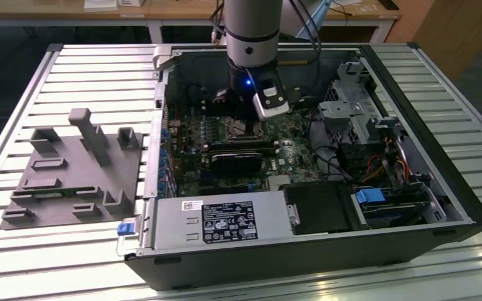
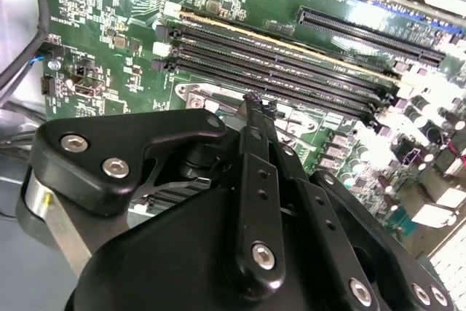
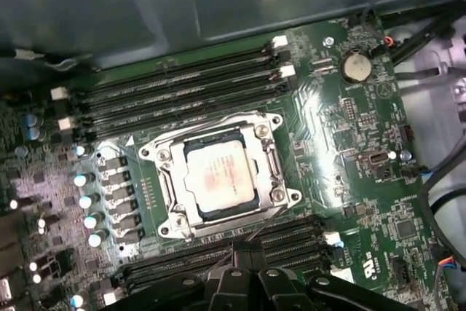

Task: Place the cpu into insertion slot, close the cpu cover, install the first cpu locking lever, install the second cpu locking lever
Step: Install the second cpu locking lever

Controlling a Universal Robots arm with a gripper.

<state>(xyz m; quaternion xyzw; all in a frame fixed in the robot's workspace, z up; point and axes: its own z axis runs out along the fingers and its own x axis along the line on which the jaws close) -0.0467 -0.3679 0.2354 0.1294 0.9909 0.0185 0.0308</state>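
Black angular hand (image 3: pixel 244 264), dull square cpu (image 3: pixel 218 177), silver-rimmed insertion slot (image 3: pixel 280 172)

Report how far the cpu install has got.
Done: the cpu sits in the insertion slot, and the cpu cover appears closed around it. In hand: the gripper hovers at the socket's edge. Left: whether either locking lever is latched cannot be told.
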